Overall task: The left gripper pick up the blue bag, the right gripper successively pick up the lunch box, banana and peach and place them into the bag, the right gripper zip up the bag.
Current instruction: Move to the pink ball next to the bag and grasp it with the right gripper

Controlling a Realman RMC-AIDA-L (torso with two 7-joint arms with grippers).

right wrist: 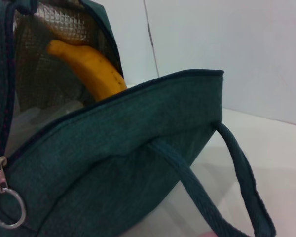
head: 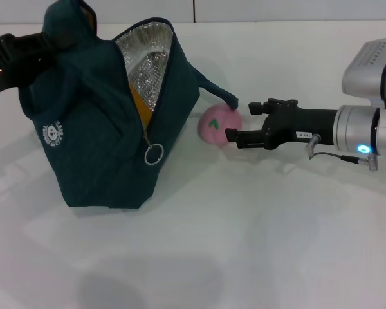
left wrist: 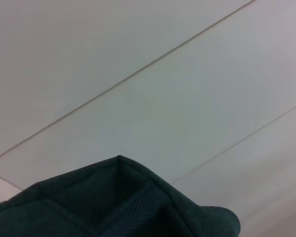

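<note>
Peach (head: 219, 125) sat on the counter (head: 257, 244), touching or just beside the blue bag (head: 103, 141) at its open-mouth side, under the bag's drooping loop handle (head: 219, 92). Right end effector (head: 237, 120) lay level at the peach's far side from the bag, fingers set wide with one above and one below the fruit's edge; contact looked likely, but a full clamp couldn't be confirmed from the head view. Right wrist view didn't show its own fingers.

Bag stood upright, mouth gaping, silver lining (head: 148, 61) exposed, zip ring (head: 154, 154) hanging at the low end of the opening. Banana (right wrist: 89, 66) already inside, leaning against the lining. Something pale and clear sat below it, probably the lunch box, not certain.

Left end effector (head: 9, 51) was at the bag's top, on the side away from the peach, apparently holding the other handle up; finger state couldn't be told. Left wrist view showed only bag fabric and the wall.

Judgement: step in hand was the peach pick, last item before zipping. Next move calls for a firm grip on a round ball, a lift clear of the loop handle, then a drop through the mouth beside the banana.
</note>
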